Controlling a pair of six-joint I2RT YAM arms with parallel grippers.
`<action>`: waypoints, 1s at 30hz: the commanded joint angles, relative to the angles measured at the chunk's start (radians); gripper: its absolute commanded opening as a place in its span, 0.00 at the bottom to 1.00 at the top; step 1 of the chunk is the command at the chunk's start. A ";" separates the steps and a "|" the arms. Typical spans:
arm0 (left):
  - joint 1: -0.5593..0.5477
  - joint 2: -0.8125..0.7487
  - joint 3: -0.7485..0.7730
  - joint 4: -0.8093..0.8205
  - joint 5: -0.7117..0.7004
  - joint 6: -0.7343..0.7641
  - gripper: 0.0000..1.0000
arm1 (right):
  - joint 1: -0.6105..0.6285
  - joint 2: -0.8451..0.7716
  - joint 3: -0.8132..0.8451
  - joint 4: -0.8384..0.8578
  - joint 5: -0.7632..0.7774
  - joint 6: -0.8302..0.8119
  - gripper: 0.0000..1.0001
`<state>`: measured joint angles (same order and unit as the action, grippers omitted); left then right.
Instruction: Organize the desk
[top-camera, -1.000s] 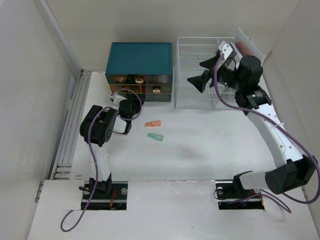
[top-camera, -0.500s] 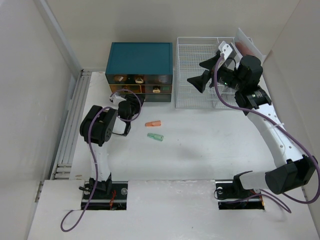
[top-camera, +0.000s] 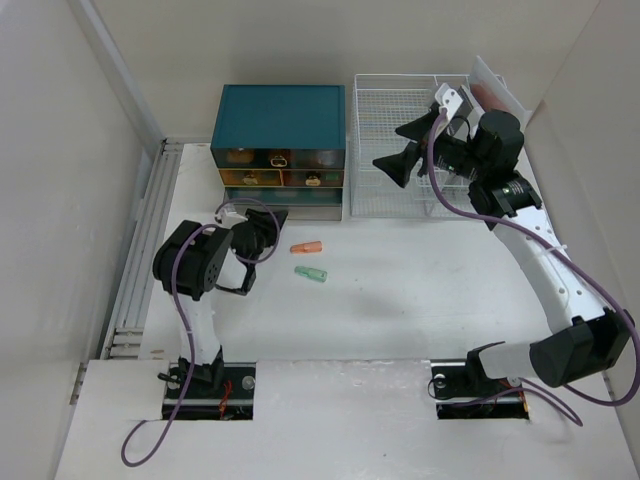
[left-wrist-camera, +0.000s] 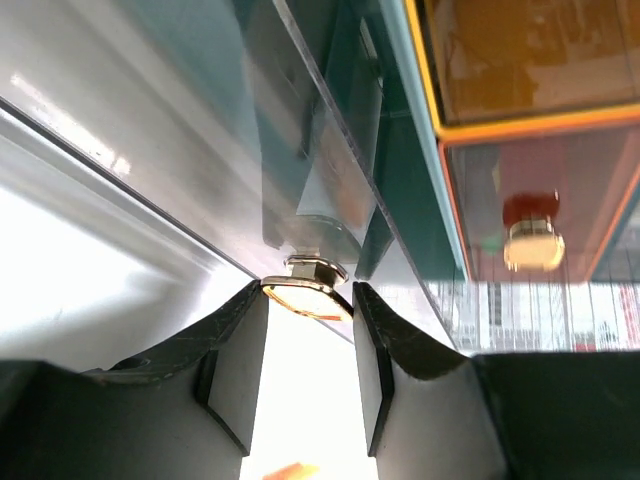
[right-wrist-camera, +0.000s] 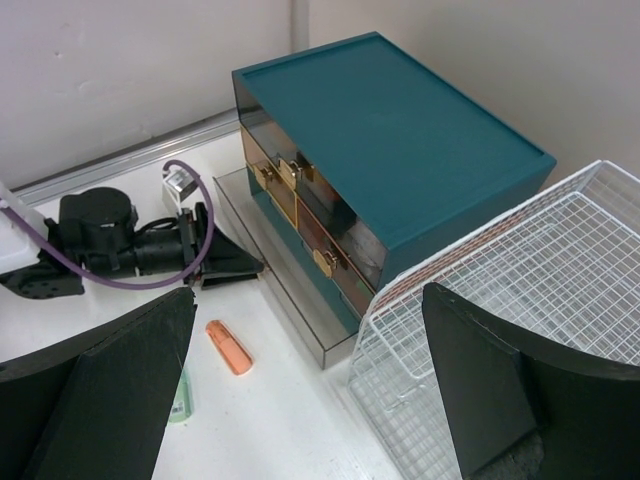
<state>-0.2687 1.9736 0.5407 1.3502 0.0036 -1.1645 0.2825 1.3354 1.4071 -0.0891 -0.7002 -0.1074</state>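
Desk (top-camera: 420, 300): left gripper (left-wrist-camera: 310, 296) pinches drawer knob (left-wrist-camera: 305, 272); right gripper (top-camera: 405, 146) agape.

Left fingers (left-wrist-camera: 236, 372) together, right fingers (right-wrist-camera: 100, 390) apart

Pretty clearly a robotics lab test cell: plain white desk (top-camera: 400, 300) boxed in by bare white panels (top-camera: 60, 200), two robot arms (top-camera: 195, 270) bolted along its near edge, purple cables (top-camera: 125, 450) trailing from their bases.

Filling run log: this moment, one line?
left claw shut on drawer knob | right claw open by rack | bottom drawer partly out
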 joint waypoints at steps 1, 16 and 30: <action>0.003 -0.039 -0.070 0.049 -0.001 0.008 0.29 | -0.005 -0.002 0.001 0.055 -0.028 0.008 1.00; -0.015 -0.142 -0.090 -0.034 -0.022 0.123 0.78 | -0.005 0.016 0.001 0.055 -0.038 0.008 1.00; -0.155 -0.588 -0.081 -0.380 -0.067 0.359 0.74 | 0.013 0.140 0.001 -0.349 -0.458 -0.732 0.70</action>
<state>-0.4034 1.4834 0.4335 1.0664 -0.0418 -0.9047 0.2836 1.4342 1.3811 -0.1955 -0.9970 -0.4595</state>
